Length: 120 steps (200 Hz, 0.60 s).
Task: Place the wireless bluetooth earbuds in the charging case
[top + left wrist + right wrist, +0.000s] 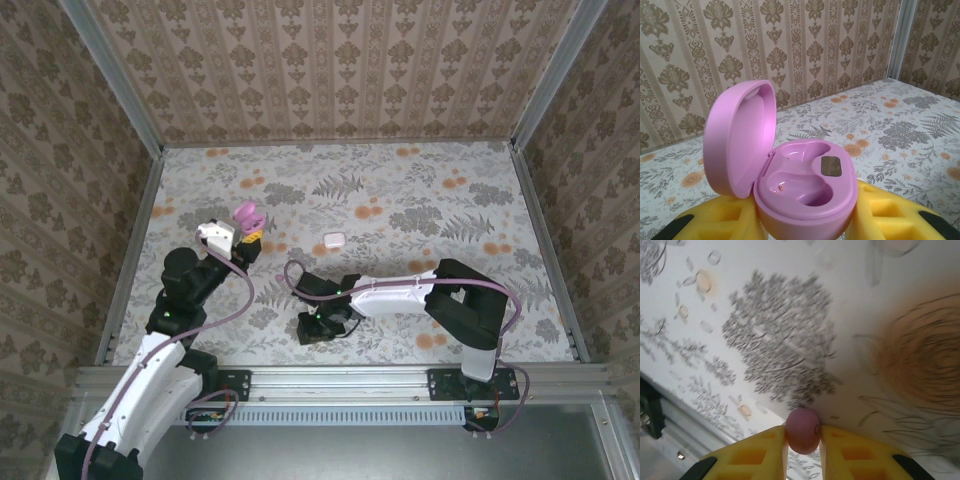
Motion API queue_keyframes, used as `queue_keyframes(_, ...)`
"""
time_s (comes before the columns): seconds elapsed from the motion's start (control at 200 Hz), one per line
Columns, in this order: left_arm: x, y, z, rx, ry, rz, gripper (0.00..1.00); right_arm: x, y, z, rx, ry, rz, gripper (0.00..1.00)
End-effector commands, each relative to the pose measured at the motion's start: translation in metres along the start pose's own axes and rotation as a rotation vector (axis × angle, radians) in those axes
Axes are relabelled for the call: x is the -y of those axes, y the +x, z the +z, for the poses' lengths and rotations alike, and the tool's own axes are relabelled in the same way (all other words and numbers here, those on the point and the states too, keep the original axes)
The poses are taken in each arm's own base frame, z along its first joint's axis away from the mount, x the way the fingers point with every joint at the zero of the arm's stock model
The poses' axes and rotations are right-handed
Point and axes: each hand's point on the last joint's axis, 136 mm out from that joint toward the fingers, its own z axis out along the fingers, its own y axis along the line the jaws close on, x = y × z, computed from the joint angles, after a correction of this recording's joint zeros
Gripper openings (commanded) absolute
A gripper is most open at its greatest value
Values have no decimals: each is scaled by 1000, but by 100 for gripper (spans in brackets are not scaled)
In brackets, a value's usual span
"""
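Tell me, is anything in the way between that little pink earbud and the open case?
Nothing visible. The right gripper is shut on the pink earbud low over the table; the left gripper holds the pink case up, lid open, sockets empty. A small white thing lies on the table, off to one side.

The left gripper (247,233) is holding the pink case (245,213) at left; the right gripper (318,328) is pointing down nearer, at centre.
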Motion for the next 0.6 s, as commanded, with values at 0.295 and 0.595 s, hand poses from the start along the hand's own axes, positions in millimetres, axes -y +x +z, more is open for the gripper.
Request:
queue_keyframes(0.295, 3, -3, -2, 13, 15, -2, 37, 42, -29, -17, 77, 153, 59, 30)
queue_keyframes(0.595, 2, -3, -2, 15, 13, -1, 37, 38, -35, -9, 69, 120, 80, 30)
